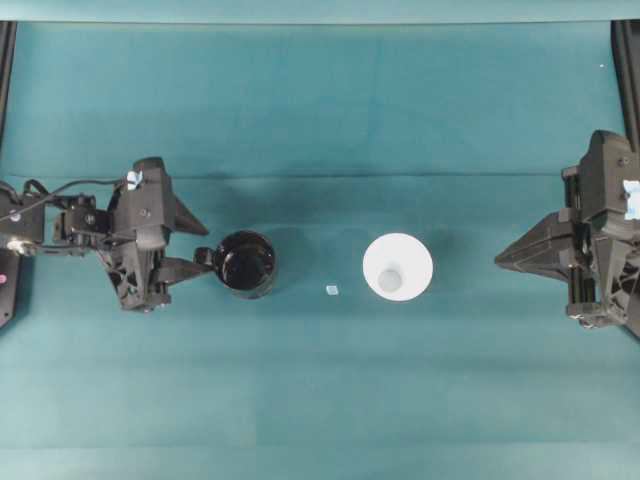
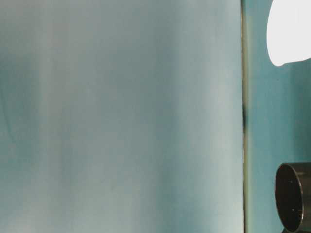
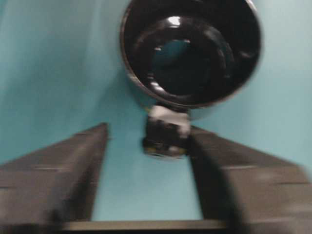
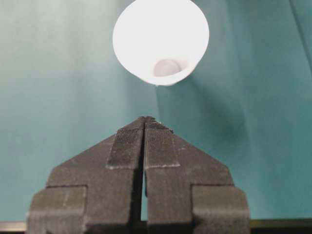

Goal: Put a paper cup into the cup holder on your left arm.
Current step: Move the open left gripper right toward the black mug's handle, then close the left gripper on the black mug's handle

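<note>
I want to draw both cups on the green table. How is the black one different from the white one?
The black mug is dark and shiny; the paper cup is plain white. The mug has a small side handle, sitting between the left hand's fingers; the paper cup has none and stands alone, clear of the shut right hand. The paper cup narrows to a small base; its rim looks a little wider. Both stand upright, open and empty.

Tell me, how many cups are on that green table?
2: a black mug left of centre by the left gripper, and a white paper cup right of centre. None looks hidden.
</note>
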Robot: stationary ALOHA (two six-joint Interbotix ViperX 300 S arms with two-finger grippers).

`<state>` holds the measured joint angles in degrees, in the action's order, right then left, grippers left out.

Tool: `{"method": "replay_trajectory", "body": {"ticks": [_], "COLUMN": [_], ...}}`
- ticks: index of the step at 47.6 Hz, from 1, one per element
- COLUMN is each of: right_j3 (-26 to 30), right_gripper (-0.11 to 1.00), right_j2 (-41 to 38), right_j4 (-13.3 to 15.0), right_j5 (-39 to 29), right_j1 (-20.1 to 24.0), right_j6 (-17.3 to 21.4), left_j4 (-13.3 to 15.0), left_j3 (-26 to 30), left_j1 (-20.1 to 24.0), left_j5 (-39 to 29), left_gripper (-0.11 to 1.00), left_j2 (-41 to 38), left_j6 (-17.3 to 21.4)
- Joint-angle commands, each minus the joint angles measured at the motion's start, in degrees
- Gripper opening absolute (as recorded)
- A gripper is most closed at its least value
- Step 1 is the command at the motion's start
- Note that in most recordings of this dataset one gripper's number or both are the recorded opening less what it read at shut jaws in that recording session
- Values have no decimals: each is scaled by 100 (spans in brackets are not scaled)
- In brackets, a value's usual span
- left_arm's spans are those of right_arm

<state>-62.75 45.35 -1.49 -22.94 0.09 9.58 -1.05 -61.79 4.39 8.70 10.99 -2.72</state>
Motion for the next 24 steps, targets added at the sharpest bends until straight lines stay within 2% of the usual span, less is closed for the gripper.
{"method": "replay_trajectory", "body": {"ticks": [1, 3, 4, 24], "right_j3": [158, 158, 158, 158], "right_gripper": [-1, -1, -1, -1], "right_j2": [-18, -18, -18, -26], "right_j4": [-9, -9, -9, -9], "right_j5": [26, 35, 26, 26], "right_j1": [-9, -9, -9, -9], "right_j6": [62, 62, 62, 62], "left_j4": [-9, -9, -9, -9], "left_j3": [26, 26, 26, 18], "left_j1": [-105, -141, -158, -237], "left_j5": [62, 62, 62, 53], "left_gripper": [42, 31, 30, 30], "left_j2": [9, 9, 9, 0], "left_j6": [9, 9, 9, 18]}}
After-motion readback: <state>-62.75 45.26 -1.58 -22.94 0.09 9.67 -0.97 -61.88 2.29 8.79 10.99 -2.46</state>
